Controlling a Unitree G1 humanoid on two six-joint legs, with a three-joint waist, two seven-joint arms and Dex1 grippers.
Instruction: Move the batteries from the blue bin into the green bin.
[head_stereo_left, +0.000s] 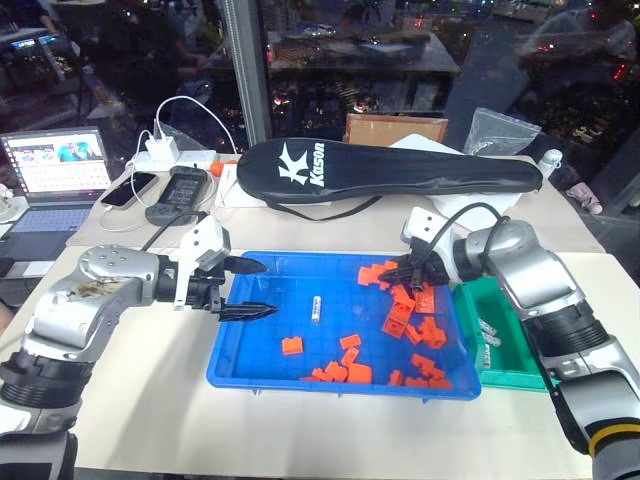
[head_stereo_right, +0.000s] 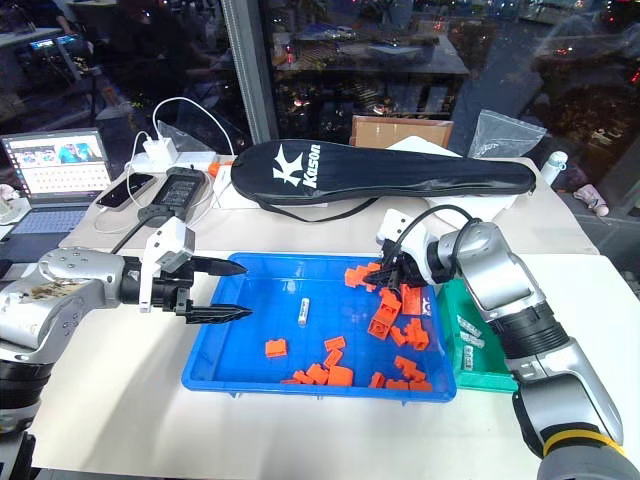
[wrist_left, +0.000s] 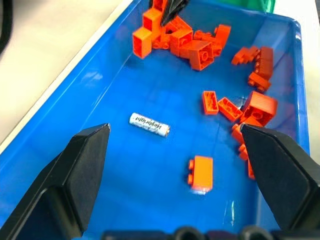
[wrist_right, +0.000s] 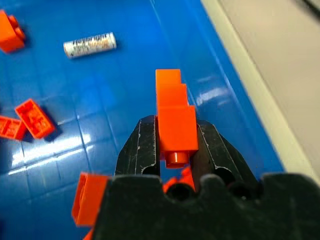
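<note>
One silvery-white battery (head_stereo_left: 317, 306) lies on the gridded floor of the blue bin (head_stereo_left: 262, 345), left of centre; the same battery (wrist_right: 90, 45) shows in the right wrist view. More batteries (head_stereo_left: 487, 333) lie in the green bin (head_stereo_left: 512, 352), which stands against the blue bin's right side. My left gripper (head_stereo_left: 268, 289) hangs open over the blue bin's left part, its fingers (wrist_left: 75, 170) pointing toward the battery (wrist_left: 149, 125). My right gripper (head_stereo_left: 388, 271) is over the bin's far right part, shut on an orange brick (wrist_right: 172, 107).
Orange bricks (head_stereo_left: 405, 315) are scattered over the right and front of the blue bin. Behind it lie a black racket bag (head_stereo_left: 390, 170), a cardboard box (head_stereo_left: 395, 128), a black controller (head_stereo_left: 178, 192), a phone (head_stereo_left: 128, 190) and a laptop (head_stereo_left: 55, 185).
</note>
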